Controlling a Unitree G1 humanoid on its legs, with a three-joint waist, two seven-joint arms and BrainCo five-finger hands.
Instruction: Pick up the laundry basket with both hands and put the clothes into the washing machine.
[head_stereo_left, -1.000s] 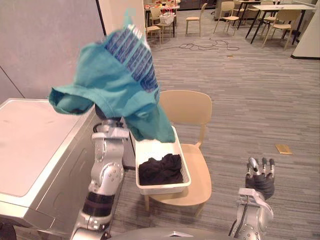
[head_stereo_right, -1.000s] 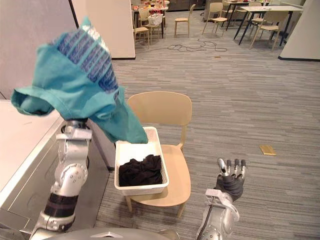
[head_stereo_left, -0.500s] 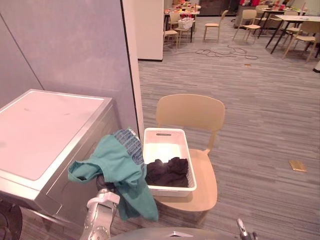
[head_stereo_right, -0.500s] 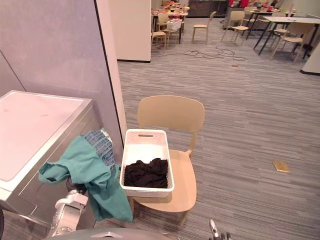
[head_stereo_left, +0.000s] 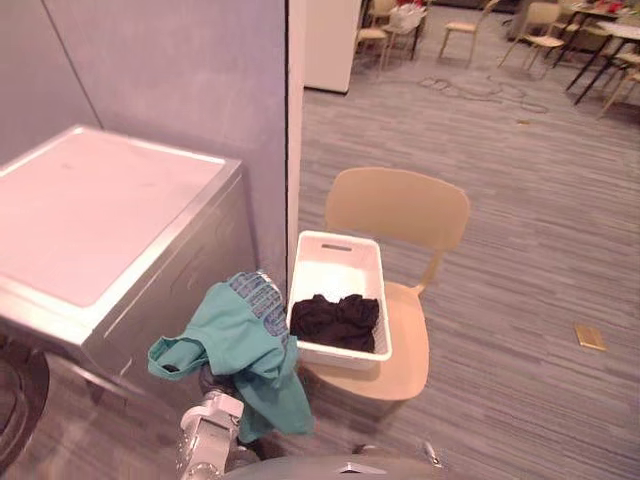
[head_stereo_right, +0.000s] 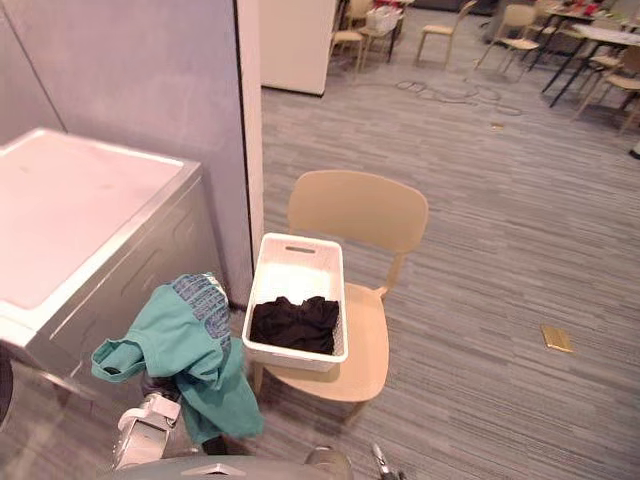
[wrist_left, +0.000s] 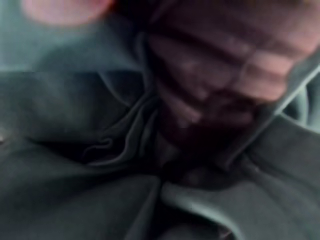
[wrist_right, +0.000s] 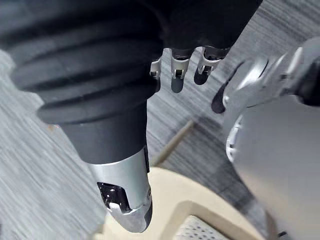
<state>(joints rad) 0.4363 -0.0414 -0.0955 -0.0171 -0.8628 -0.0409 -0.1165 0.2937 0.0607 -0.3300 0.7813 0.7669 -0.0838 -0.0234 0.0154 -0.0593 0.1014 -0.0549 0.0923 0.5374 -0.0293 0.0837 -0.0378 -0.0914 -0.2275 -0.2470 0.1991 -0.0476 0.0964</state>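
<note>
In the left eye view, the white laundry basket (head_stereo_left: 337, 268) sits on the seat of a beige chair (head_stereo_left: 400, 205), just beside the washing machine (head_stereo_left: 100, 230). A heap of black clothes (head_stereo_left: 335, 318) lies at the basket's near end; a teal garment (head_stereo_left: 235, 340) hangs in front of the machine, draped over the end of the left arm and clear of the basket.

The right eye view shows the same layout; the garment's loose ends dangle below the bunched middle.

In the left wrist view, the left hand (wrist_left: 215, 80) is buried in teal folds; whether it pinches the cloth or merely carries it, I cannot tell.

In the right wrist view, the right hand (wrist_right: 176, 67) hangs above the chair, its fingers loosely straight and apart, holding nothing.

The garment looks light, limp and apt to slide off, so it is best held by its gathered middle; the basket looks stiff, light plastic, best taken at its two short ends, where a handle slot shows, and kept level so the heap stays put.
</note>
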